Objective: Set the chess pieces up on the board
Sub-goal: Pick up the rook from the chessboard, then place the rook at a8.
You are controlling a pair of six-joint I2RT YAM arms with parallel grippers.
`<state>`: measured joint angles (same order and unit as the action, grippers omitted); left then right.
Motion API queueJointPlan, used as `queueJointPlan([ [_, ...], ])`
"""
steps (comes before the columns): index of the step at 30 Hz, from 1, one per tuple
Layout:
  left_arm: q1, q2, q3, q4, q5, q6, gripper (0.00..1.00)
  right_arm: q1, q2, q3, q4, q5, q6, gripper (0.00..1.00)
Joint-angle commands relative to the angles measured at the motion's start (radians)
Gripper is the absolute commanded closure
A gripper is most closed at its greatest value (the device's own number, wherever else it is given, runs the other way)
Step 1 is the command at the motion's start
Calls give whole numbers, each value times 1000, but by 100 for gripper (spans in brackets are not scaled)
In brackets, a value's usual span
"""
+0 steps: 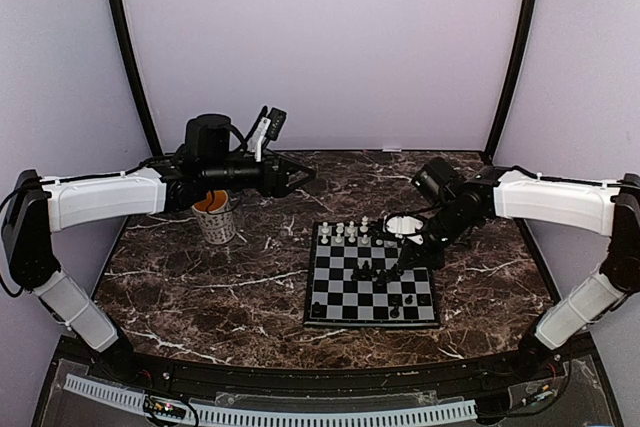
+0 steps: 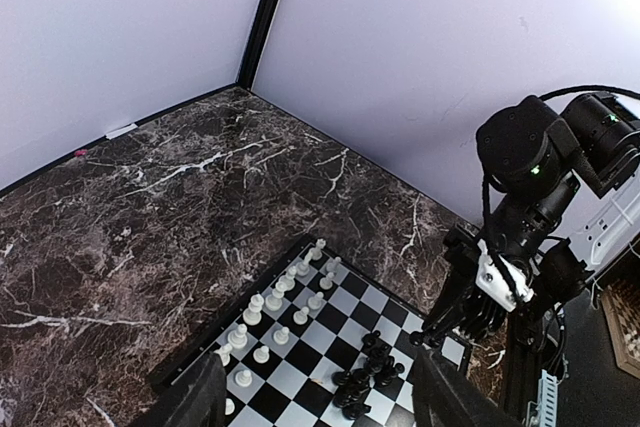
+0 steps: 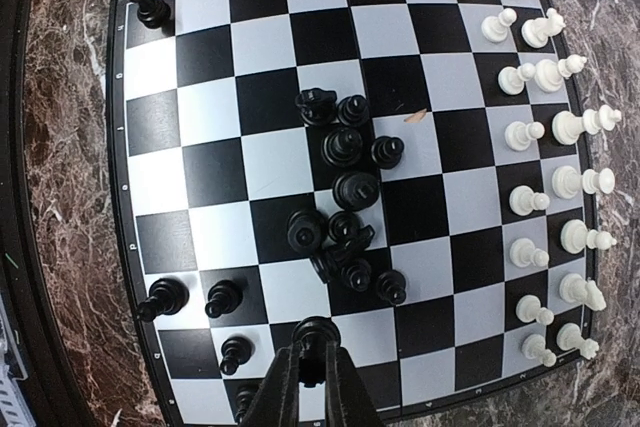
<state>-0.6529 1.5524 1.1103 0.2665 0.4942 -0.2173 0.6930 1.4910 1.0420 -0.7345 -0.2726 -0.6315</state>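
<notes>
All views share the board [image 1: 340, 294]: top from behind, right wrist close, left wrist far.

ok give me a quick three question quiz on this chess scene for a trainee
1. True or false: the white pieces are lined up in two rows along one edge of the board.
2. Where are most of the black pieces? A: in a neat back row. B: heaped mid-board. C: off the board.
3. Which gripper is pinching a black piece?

Key:
1. True.
2. B.
3. The right gripper.
</notes>
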Motion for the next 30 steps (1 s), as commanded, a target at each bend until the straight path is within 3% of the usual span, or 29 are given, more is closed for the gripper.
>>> queueJointPlan([
  [1,-1,0,27,2,18,-1,34,8,-53,-41,-27,-20,10,90],
  [11,-2,9,31,-4,19,7,35,45,-245,-151,-113,-60,-27,88],
  [18,-2,18,30,-9,11,9,35,127,-278,-279,-84,31,-35,88],
  [30,-3,26,29,-7,8,11,35,131,-288,-351,-3,117,-7,89],
])
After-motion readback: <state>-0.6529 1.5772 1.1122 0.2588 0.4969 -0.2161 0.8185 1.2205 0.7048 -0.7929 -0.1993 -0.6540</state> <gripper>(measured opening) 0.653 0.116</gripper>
